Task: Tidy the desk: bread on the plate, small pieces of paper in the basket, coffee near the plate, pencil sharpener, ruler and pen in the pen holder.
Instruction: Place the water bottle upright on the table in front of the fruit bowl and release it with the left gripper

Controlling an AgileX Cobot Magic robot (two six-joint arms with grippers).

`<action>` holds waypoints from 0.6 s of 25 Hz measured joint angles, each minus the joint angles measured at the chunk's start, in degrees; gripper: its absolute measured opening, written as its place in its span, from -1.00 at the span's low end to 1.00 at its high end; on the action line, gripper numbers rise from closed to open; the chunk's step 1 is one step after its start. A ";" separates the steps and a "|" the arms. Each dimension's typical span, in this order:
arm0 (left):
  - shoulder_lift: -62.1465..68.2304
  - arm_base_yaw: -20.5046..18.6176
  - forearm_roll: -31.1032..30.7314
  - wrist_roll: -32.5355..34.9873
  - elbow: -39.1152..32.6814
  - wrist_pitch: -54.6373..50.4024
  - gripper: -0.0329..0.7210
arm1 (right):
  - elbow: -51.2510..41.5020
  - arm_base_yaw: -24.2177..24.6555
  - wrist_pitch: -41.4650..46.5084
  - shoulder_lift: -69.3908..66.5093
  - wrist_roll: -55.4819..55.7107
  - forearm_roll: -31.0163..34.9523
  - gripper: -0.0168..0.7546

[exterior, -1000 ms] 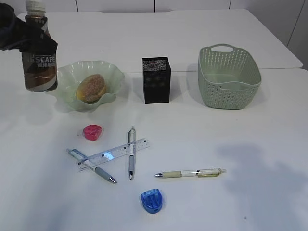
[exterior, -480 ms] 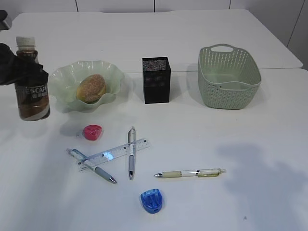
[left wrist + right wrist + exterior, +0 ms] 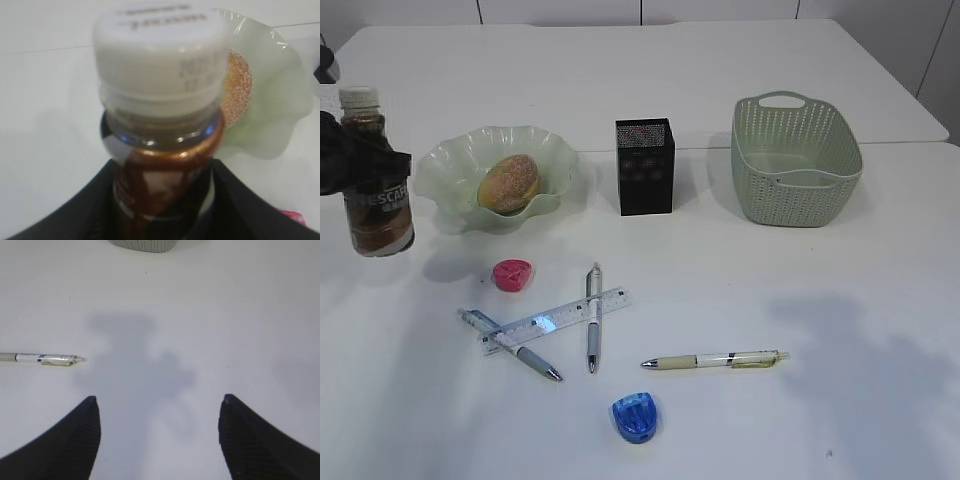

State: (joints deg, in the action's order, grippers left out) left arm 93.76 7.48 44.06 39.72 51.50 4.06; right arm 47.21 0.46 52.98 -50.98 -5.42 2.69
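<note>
My left fingers (image 3: 350, 165), half cut off, clamp the coffee (image 3: 378, 190), now lower, at the plate's (image 3: 450, 160) nine o'clock; right fingers (image 3: 157, 412) apart.

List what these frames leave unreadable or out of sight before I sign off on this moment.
- Left gripper: exterior view cuts it at the left edge.
- Coffee base: left wrist view ends above it, so contact with the desk is unclear.
- Basket floor: its near wall hides it.
- Pen holder contents: mesh too dark.
- Ruler markings: too small.
</note>
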 joint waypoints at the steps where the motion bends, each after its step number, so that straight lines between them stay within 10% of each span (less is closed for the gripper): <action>1: 0.00 0.99 0.10 0.00 -0.67 1.68 0.01 | 0.00 0.00 0.00 0.00 0.00 0.00 0.52; 15: 1.27 6.37 -5.59 -11.45 -7.03 17.77 0.01 | 0.00 0.00 -0.33 -0.83 0.04 2.55 0.52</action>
State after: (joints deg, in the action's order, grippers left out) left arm 95.03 13.85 38.47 28.27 44.47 21.83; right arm 47.21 0.46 52.66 -51.81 -5.38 5.24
